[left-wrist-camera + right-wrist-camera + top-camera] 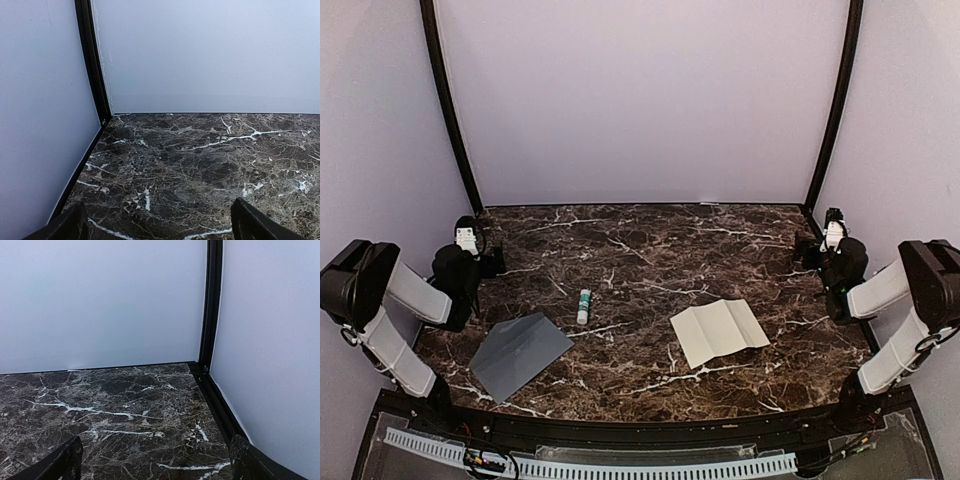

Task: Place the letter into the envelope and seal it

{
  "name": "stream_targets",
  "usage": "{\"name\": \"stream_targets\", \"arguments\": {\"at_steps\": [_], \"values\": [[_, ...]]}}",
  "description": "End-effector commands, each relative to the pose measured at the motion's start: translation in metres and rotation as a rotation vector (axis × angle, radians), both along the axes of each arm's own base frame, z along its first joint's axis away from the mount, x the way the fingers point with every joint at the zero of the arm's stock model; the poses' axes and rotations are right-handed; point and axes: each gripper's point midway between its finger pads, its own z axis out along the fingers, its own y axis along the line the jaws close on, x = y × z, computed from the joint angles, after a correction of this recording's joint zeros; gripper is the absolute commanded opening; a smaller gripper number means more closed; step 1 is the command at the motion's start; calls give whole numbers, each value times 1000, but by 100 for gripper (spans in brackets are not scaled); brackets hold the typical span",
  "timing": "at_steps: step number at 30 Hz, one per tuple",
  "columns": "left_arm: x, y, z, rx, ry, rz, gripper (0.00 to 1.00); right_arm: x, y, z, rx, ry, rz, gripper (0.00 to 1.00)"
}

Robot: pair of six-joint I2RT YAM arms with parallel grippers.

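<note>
The cream letter [719, 331] lies flat on the marble table at the right front, showing two creases. The slate-grey envelope [520, 353] lies flat at the left front. Neither shows in the wrist views. My left gripper [480, 240] rests at the far left of the table, well behind the envelope; in the left wrist view [157, 222] its jaws stand wide apart and empty. My right gripper [820, 243] rests at the far right, behind the letter; in the right wrist view [155, 460] its jaws are also wide apart and empty.
A white glue stick with a green band [584, 306] lies between the envelope and the letter. White walls with black corner posts [448, 110] enclose the table on three sides. A black rail [620, 430] runs along the near edge.
</note>
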Motion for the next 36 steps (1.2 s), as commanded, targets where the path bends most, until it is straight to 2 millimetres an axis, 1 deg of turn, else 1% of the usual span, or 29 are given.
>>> {"name": "stream_targets", "arguments": {"at_steps": [1, 13, 15, 17, 19, 22, 23, 24, 25, 26, 28, 30, 32, 33, 34, 35, 36], "values": [[-1, 3, 4, -3, -21, 13, 99, 0, -1, 6, 3, -31, -5, 99], [0, 3, 5, -4, -21, 11, 99, 0, -1, 6, 4, -30, -2, 98], [-1, 4, 5, -5, -22, 15, 99, 0, 4, 9, -9, -39, 14, 99], [0, 4, 6, -5, -25, 16, 99, -2, 6, 17, -20, -46, 11, 99], [-1, 4, 5, -6, -23, 18, 99, -3, 4, 28, -24, -38, -15, 99], [-3, 9, 14, -7, -28, 49, 99, -1, 6, 45, -17, 14, -21, 99], [0, 11, 20, -9, -28, 60, 99, -2, 8, 50, -10, 32, -18, 99], [-2, 12, 23, -6, -4, 63, 99, -3, 11, 58, 7, 41, -11, 99], [-1, 12, 31, -6, -8, 67, 98, -4, 14, 61, 28, 71, -2, 99], [-4, 12, 37, -6, -4, 66, 98, -6, 16, 65, 55, 95, 0, 99], [-9, 14, 51, -28, -30, 75, 96, -10, 20, 75, 139, 140, -1, 99], [-14, 19, 60, -94, -34, 111, 97, -17, 10, 79, 260, 156, -77, 99], [-17, 25, 73, -145, -30, 157, 99, -27, -1, 79, 435, 175, -173, 98], [-20, 29, 76, -172, -6, 186, 99, -30, 1, 81, 468, 200, -152, 99], [-24, 35, 78, -259, -15, 240, 99, -32, 11, 83, 474, 235, -82, 99], [-27, 37, 82, -301, 1, 259, 99, -36, 24, 83, 492, 275, -10, 99], [-26, 30, 87, -360, -6, 224, 99, -40, 32, 82, 516, 299, 31, 99]]}}
